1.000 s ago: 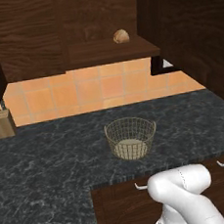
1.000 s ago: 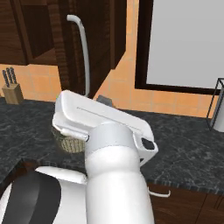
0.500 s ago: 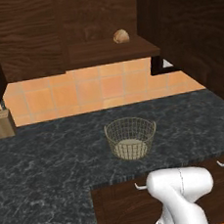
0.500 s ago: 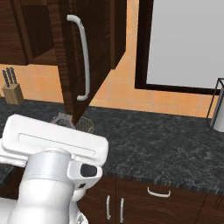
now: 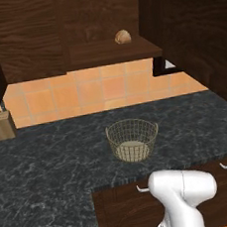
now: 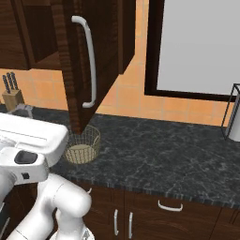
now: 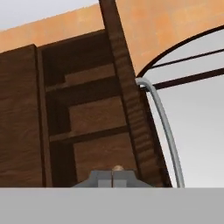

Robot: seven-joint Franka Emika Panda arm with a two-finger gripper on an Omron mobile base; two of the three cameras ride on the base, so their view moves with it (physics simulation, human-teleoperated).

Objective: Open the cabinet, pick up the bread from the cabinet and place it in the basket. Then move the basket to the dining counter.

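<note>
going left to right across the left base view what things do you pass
knife block → basket on the black counter, with the bread on the shelf almost straight above it → open cabinet door

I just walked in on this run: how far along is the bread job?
Done: the cabinet door stands open. The bread sits on the shelf, the basket empty on the black counter. The shut gripper points at the open cabinet, holding nothing. Left: pick the bread, drop it in, carry the basket to the dining counter.
</note>
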